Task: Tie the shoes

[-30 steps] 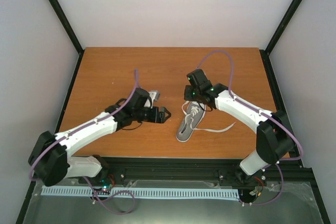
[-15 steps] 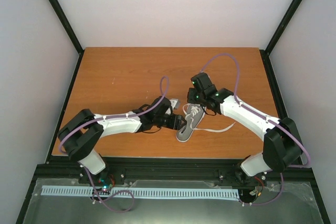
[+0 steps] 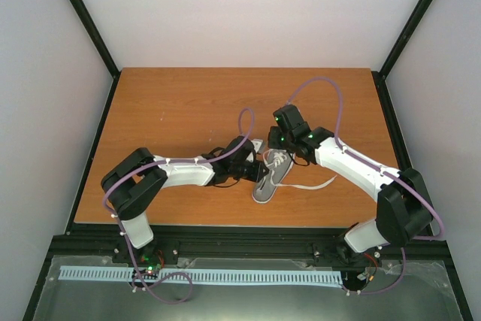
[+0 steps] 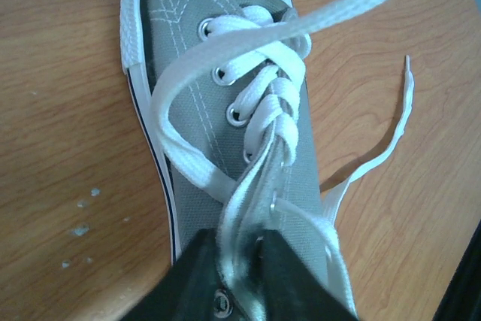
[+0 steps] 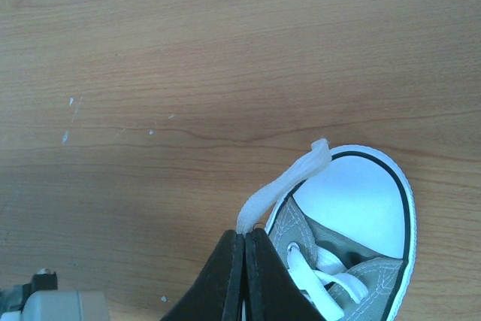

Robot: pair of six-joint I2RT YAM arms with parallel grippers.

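Note:
The grey shoe (image 3: 267, 180) with its white toe cap (image 5: 359, 204) lies in the middle of the table, toe pointing away from the arm bases. My left gripper (image 4: 239, 252) is at the shoe's tongue end, closing on the grey, white-edged tongue. In the top view the left gripper (image 3: 258, 173) touches the shoe's left side. My right gripper (image 5: 245, 238) hangs over the toe, shut on a lace strand (image 5: 284, 183). The right gripper (image 3: 279, 149) is seen in the top view too. A loose lace end (image 4: 392, 134) trails on the wood to the right.
The wooden table (image 3: 173, 103) is fenced by black frame posts (image 3: 86, 20) and white walls. A black rail (image 3: 248, 240) runs along the near edge. A grey part of the left arm (image 5: 45, 304) shows at the lower left of the right wrist view.
My left arm swung right across the table to the shoe, and its jaws went from wide open to nearly shut on the tongue. The right gripper shifted slightly, still shut.

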